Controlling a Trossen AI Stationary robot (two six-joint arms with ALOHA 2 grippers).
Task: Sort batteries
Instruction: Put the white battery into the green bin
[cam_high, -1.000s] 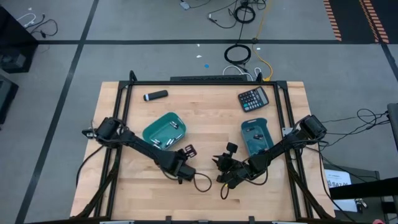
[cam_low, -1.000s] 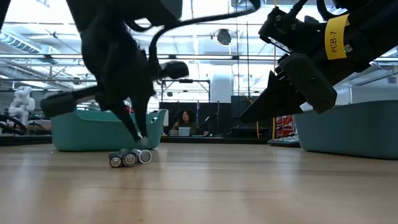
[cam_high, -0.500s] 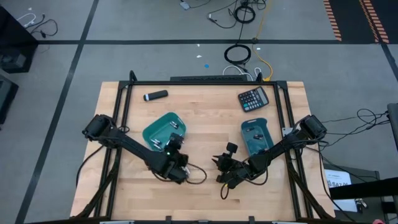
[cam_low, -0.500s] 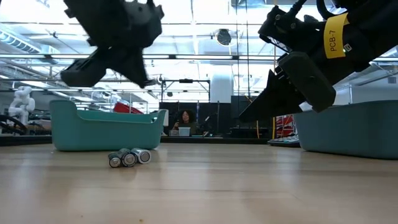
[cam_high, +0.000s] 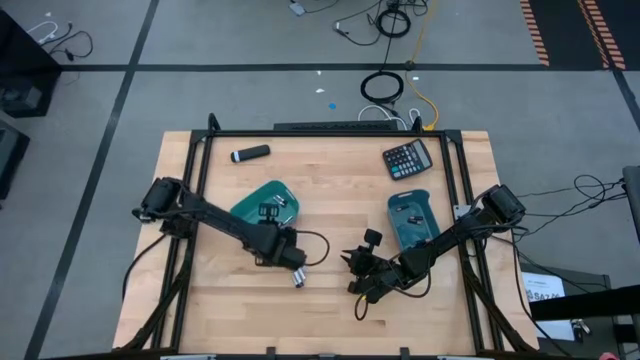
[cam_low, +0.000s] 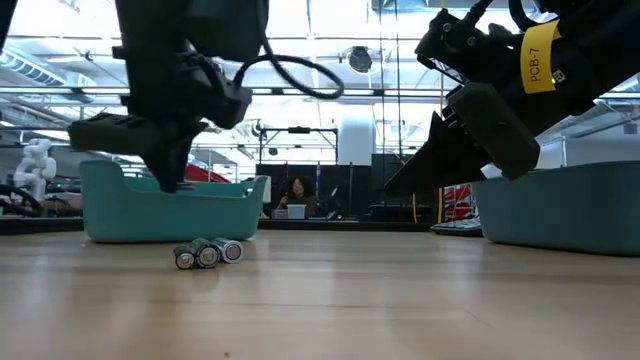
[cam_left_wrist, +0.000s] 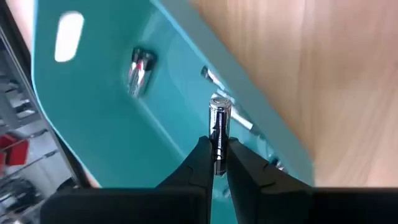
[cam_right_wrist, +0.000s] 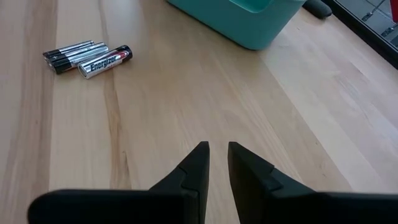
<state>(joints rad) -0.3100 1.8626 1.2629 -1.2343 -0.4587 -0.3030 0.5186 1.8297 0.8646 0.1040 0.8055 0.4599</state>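
My left gripper is over the left teal bin, shut on a silvery battery. More batteries lie on the floor of that bin. Three loose batteries lie side by side on the wood, near the table's middle. The right wrist view shows them as one thicker silvery battery and two thinner ones. My right gripper hovers right of them with a narrow gap between its fingers, touching nothing. In the low view the left gripper hangs above the bin. My left gripper pinches the silvery battery between its two fingertips, on the battery's lower part. The fingers lie along the battery, whose free end sticks out past them. It is lifted clear, above the bin's floor.
A second teal bin with a few batteries stands on the right side, beside my right arm. A calculator and a black marker-like cylinder lie near the far edge. Bare wood lies along the near edge.
My left gripper has risen from the loose batteries with one battery and swung toward the far-left, ending over the left teal bin; it has turned as it went. The three remaining batteries have stayed put. My right arm has kept still.
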